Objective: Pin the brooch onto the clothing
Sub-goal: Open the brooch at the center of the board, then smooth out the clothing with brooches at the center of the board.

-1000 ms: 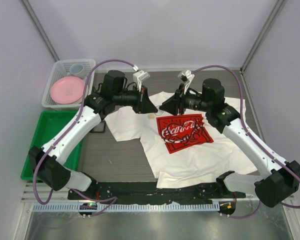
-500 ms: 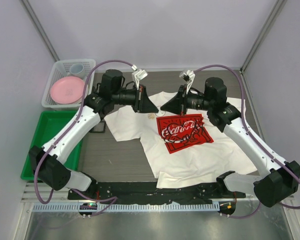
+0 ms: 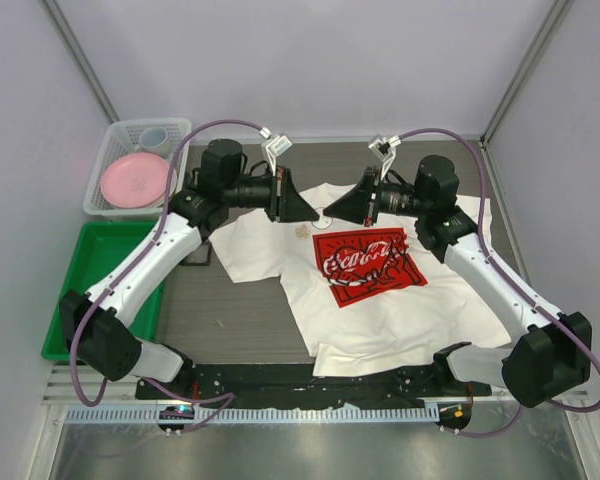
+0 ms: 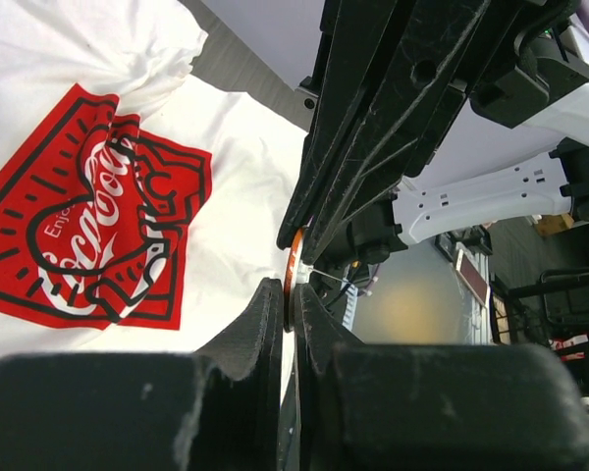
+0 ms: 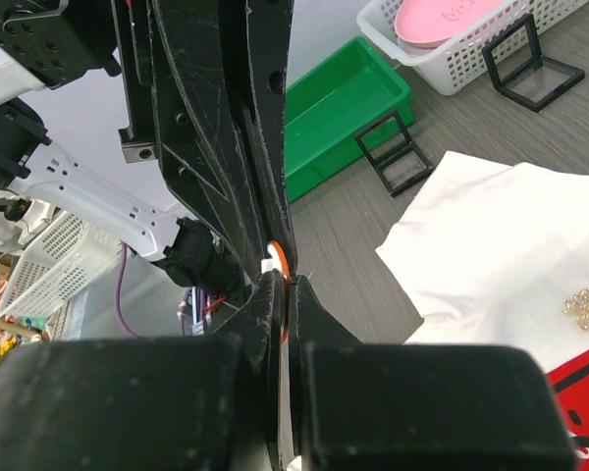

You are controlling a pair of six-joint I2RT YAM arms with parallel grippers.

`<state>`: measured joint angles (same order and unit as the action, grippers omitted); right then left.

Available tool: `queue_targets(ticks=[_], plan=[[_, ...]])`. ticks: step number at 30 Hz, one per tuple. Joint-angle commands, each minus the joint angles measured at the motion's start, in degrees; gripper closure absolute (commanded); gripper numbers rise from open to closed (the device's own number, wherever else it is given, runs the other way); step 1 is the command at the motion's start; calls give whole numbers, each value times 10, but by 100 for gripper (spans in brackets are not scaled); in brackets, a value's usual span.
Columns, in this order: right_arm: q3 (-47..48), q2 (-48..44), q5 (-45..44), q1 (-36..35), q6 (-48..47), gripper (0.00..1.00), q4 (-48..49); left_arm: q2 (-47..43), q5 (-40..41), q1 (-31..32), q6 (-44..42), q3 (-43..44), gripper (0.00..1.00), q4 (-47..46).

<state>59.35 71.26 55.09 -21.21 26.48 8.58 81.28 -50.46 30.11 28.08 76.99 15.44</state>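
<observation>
The clothing is a white T-shirt spread flat, with its red print facing up. Both grippers meet tip to tip above its collar. Between them is the brooch, a small round hoop with an orange rim and a thin pin. My left gripper has its jaws close on either side of the hoop's edge. My right gripper is shut on the same brooch from the opposite side. In the top view the left gripper and right gripper nearly touch.
A small gold ornament lies on the shirt below the collar. A white basket with a pink plate and a cup stands back left. A green tray is in front of it. Two small black frames lie on the table.
My right gripper has closed on the brooch. Both wrists have lifted slightly, and the meeting point has shifted a little to the right. The shirt has not moved.
</observation>
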Motion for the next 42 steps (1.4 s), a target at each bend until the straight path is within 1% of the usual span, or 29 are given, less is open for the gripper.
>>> queue_targets(ticks=[1, 7, 10, 14, 15, 16, 18, 23, 24, 25, 26, 27, 28, 29, 30, 31, 32, 33, 34, 35, 36, 39, 40, 42], plan=[[-3, 4, 8, -2, 39, 99, 76, -1, -31, 5, 31, -13, 92, -53], [-7, 12, 20, -2, 66, 99, 110, 3, -30, 5, 52, -28, 86, -76], [-6, 12, 26, -2, 62, 99, 111, 6, -33, 5, 53, -32, 87, -81], [10, 21, 42, -2, 32, 99, 73, 15, -61, 4, 45, -26, 87, -76], [17, 21, 47, -3, 23, 99, 63, 17, -66, 5, 24, -22, 88, -53], [20, 23, 51, -3, 7, 99, 56, 18, -69, 5, 17, -21, 91, -51], [29, 26, 62, -3, -8, 99, 32, 18, -77, 5, 8, -21, 93, -44], [34, 35, 73, -5, -26, 99, 18, 20, -82, 7, 11, -18, 92, -47], [36, 38, 74, -6, -27, 99, 18, 20, -80, 8, 12, -18, 93, -50], [37, 41, 71, -7, -30, 99, 17, 20, -76, 8, 19, -18, 98, -52], [40, 43, 67, -7, -35, 99, 7, 21, -74, 10, 25, -18, 100, -54], [50, 47, 60, -6, -37, 94, 2, 21, -65, 10, 31, -18, 100, -52], [55, 53, 43, -1, -42, 84, -10, 19, -41, 7, 40, -22, 100, -48], [61, 54, 30, 10, -52, 74, -45, 17, -21, 4, 43, -27, 100, -41], [75, 53, 7, 17, -92, 62, -71, 13, 2, 2, 44, -32, 100, -25], [82, 50, -23, 23, -123, 58, -107, 5, 70, 2, 42, -43, 100, -7], [89, 49, -95, 29, -149, 56, -163, 1, 100, 2, 39, -47, 100, 26], [98, 48, -129, 41, -191, 54, -185, 0, 123, 1, 43, -53, 100, 39], [100, 48, -150, 49, -213, 53, -217, 5, 146, 1, 49, -61, 100, 46], [100, 47, -193, 51, -236, 48, -235, 10, 175, 1, 65, -66, 100, 60], [96, 47, -211, 51, -291, 48, -252, 16, 191, 1, 72, -69, 100, 68], [70, 43, -249, 52, -357, 47, -312, 52, 231, -3, 83, -73, 100, 97], [63, 43, -257, 52, -394, 47, -339, 62, 239, -9, 82, -73, 100, 103], [49, 46, -274, 53, -437, 46, -376, 86, 261, -21, 87, -81, 100, 107]])
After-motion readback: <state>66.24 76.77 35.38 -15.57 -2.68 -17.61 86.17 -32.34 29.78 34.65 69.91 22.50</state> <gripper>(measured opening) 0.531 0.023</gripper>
